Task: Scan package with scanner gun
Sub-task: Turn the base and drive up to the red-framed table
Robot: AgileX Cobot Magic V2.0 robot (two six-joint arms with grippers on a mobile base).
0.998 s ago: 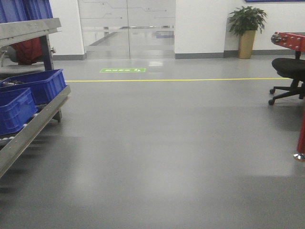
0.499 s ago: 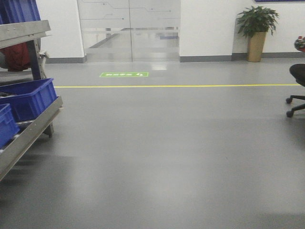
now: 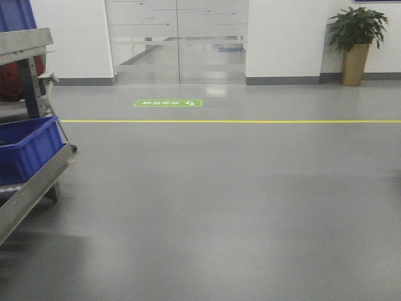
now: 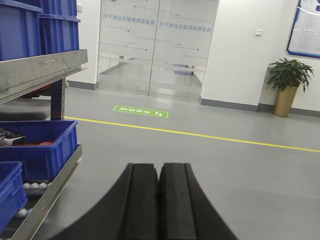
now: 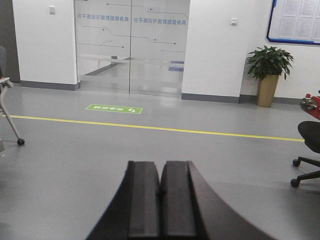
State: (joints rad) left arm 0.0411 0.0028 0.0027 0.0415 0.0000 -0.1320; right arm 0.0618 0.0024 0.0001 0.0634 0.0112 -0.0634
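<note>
Above the grey floor (image 3: 219, 207) before the glass doors (image 3: 178, 41), my left gripper (image 4: 159, 172) and right gripper (image 5: 160, 170) each hold fingers (image 4: 142, 200) pressed together on nothing, a blue bin (image 3: 28, 147) sits on the rack (image 3: 31, 188) at left, and package and scanner gun appear in no view.

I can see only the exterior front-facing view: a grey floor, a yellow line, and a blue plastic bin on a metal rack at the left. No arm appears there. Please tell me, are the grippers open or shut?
Observer: The left gripper is shut, its black jaws pressed together with nothing between them.
Operator: And the other one?
Observer: The right gripper is also shut and empty.
Operator: Is the package or the scanner gun near?
Observer: Neither shows in any view. The right wrist view adds a black wheeled office chair at its right edge.
</note>
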